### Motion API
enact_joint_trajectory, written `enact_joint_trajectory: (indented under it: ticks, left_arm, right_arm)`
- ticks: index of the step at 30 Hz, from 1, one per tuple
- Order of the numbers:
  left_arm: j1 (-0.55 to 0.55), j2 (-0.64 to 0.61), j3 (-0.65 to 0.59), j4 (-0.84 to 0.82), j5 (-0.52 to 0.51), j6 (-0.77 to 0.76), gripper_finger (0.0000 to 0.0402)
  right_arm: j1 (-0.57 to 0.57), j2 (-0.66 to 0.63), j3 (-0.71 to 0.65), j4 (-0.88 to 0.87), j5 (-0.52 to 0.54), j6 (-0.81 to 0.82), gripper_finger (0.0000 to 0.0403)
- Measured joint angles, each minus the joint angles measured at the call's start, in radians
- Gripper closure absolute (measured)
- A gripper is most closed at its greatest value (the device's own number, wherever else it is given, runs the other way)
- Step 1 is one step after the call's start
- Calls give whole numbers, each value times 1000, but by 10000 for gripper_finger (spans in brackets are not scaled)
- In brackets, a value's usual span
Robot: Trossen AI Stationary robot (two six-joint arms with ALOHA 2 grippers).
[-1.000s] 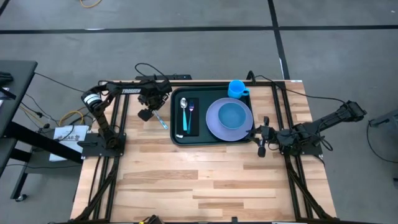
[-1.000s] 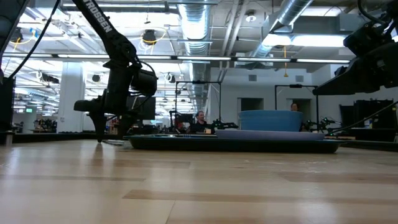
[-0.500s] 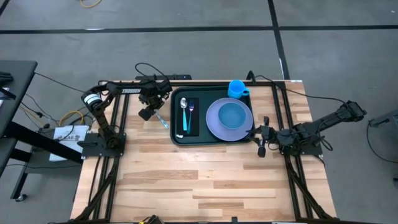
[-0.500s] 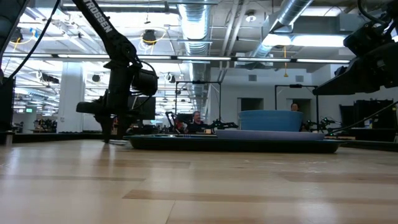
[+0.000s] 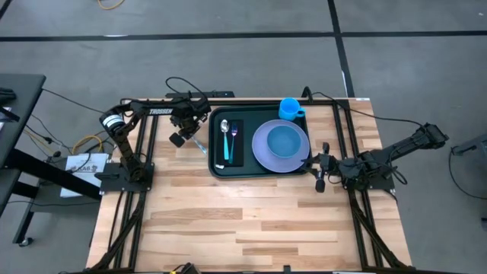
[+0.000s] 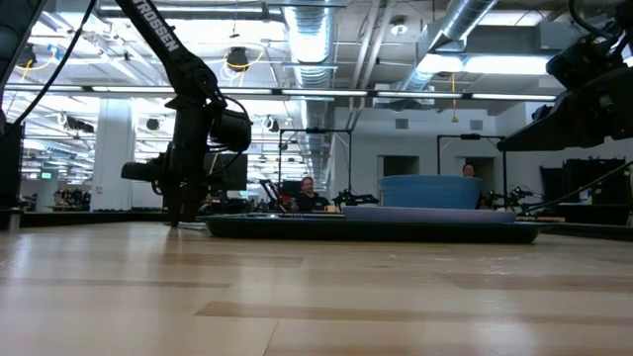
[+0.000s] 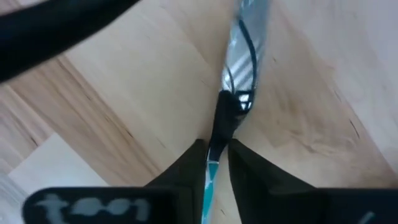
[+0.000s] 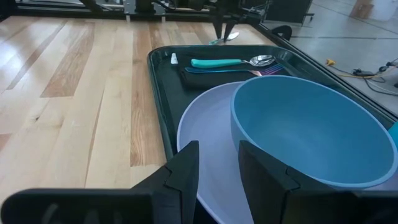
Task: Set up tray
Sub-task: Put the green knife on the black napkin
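Meanwhile, plate, bowl and cup crowd the tray.

The table is pale wood in jointed planks, smooth with a soft sheen. The tray looks like dark green plastic, glossy. The plate and bowl appear matt plastic. The spoon bowl is polished metal; its handle is teal plastic.

Even, bright overhead light; shadows are soft. Low view: ceiling lamps glare at one o'clock, arms silhouetted. Left wrist view is blurred, the knife glinting at twelve o'clock.
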Motion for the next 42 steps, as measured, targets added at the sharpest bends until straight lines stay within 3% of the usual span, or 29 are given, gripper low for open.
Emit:
enact_joint_trajectory:
  ticks: [8,22,42]
  left_arm:
    - [0,0,0,-5,-3,1,393]
    - [-1,8,40,-27,-29,114,398]
    - [-75,10,250,-345,-103,138,399]
  right_arm:
    - [0,0,0,0,0,0,296]
    - [0,0,0,0,0,0,296]
    - [0,0,0,0,0,0,296]
